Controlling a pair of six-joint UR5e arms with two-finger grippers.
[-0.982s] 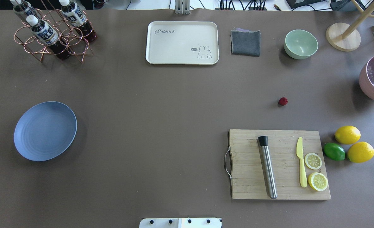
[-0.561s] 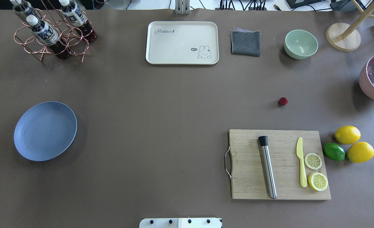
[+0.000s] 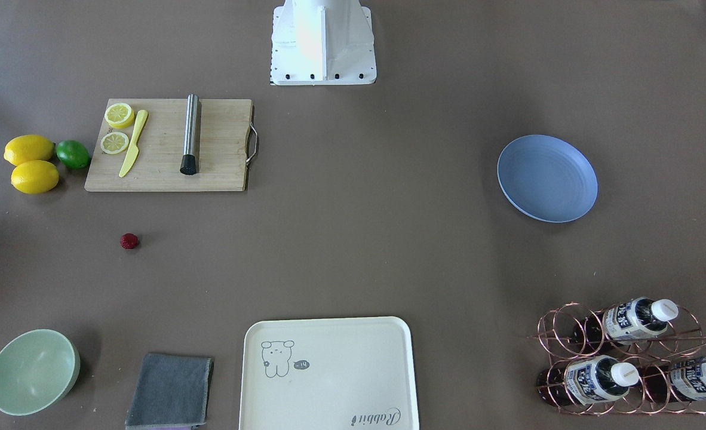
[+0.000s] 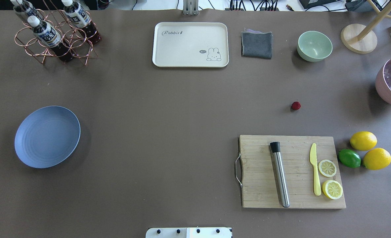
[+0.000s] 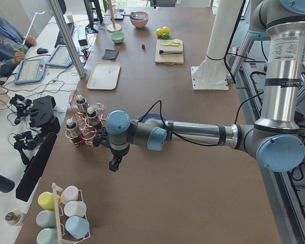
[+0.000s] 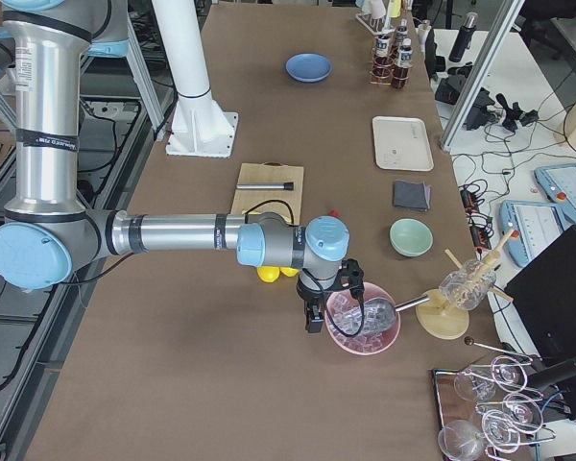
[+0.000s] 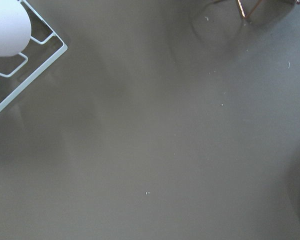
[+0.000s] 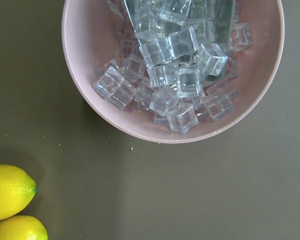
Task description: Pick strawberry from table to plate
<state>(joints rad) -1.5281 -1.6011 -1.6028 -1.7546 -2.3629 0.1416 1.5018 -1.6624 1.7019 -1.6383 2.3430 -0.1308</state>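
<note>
The strawberry [image 4: 295, 105] [image 3: 129, 240] lies alone on the table [image 4: 169, 115], just beyond the cutting board on the right side. The light-blue plate [image 4: 47, 136] [image 3: 547, 178] sits empty far to the left. Neither gripper shows in the overhead or front views. In the exterior left view my left gripper [image 5: 113, 165] hangs over bare table next to the bottle rack, beyond the plate. In the exterior right view my right gripper [image 6: 314, 322] hangs beside a pink bowl of ice, past the lemons. I cannot tell whether either gripper is open or shut.
A wooden cutting board [image 4: 291, 172] holds a steel muddler, a yellow knife and lemon slices. Two lemons [image 4: 363, 140] and a lime [image 4: 349, 158] lie right of it. The ice bowl [image 8: 175, 70], green bowl [image 4: 314, 46], grey cloth [image 4: 256, 44], cream tray [image 4: 190, 44] and bottle rack [image 4: 55, 33] line the edges.
</note>
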